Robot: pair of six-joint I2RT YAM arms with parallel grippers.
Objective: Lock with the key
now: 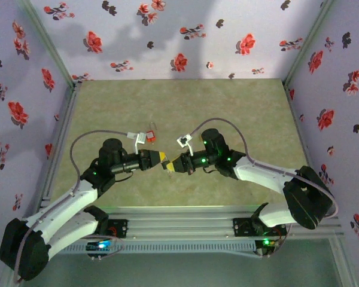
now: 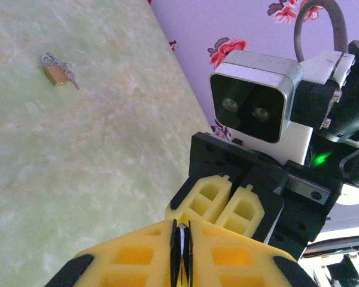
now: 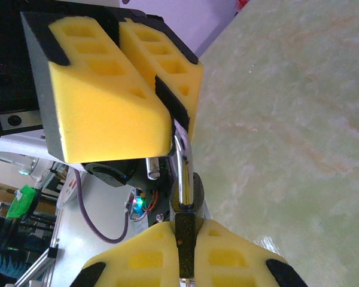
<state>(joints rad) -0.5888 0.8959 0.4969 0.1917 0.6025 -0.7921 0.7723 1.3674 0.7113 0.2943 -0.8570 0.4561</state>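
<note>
Shiny metal padlock (image 3: 184, 194), matt yellow foam pads (image 3: 102, 113), glossy marbled table (image 3: 287, 119)

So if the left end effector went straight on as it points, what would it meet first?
The right end effector, directly ahead, almost tip to tip, gripping a metal piece; exact gap unclear.

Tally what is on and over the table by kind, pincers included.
Pincers: 2, the left pincer and the right pincer, tips meeting.
Padlocks: 2, the held padlock gripped by the right pincer, and the loose padlock lying on the table.
Key bunches: 1, the keys at the loose padlock; how many is too small to tell.
Total: 5
</note>
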